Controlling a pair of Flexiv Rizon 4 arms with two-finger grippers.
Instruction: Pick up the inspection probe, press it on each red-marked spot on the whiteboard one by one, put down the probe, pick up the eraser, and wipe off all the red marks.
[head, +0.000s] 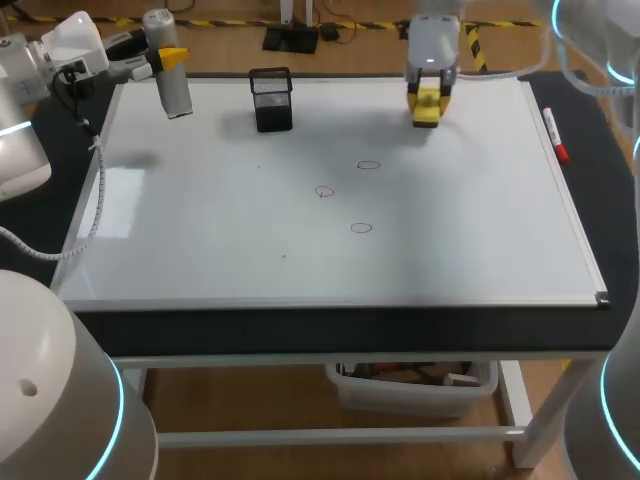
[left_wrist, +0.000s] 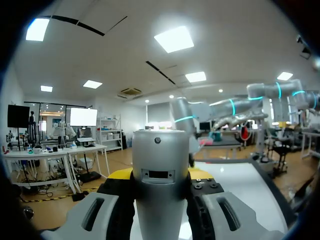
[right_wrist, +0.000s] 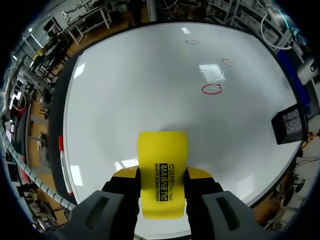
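Note:
The silver cylindrical probe (head: 176, 85) hangs over the whiteboard's (head: 200, 240) far left corner, with my left gripper (head: 168, 58) shut on it. In the left wrist view the probe (left_wrist: 160, 165) stands upright between the yellow-tipped fingers (left_wrist: 120, 175). My right gripper (head: 429, 92) is at the far side of the board, shut on the yellow eraser (head: 427, 110). The right wrist view shows the eraser (right_wrist: 162, 170) clamped from both sides, low over the board. Three red circles (head: 369, 165) (head: 324, 191) (head: 361, 228) mark the board's middle, ahead of the eraser (right_wrist: 212, 89).
A black mesh pen holder (head: 272, 98) stands at the far side of the board, between the two grippers. A red-capped marker (head: 555, 135) lies along the board's right edge. White cable runs down the left edge (head: 95, 200).

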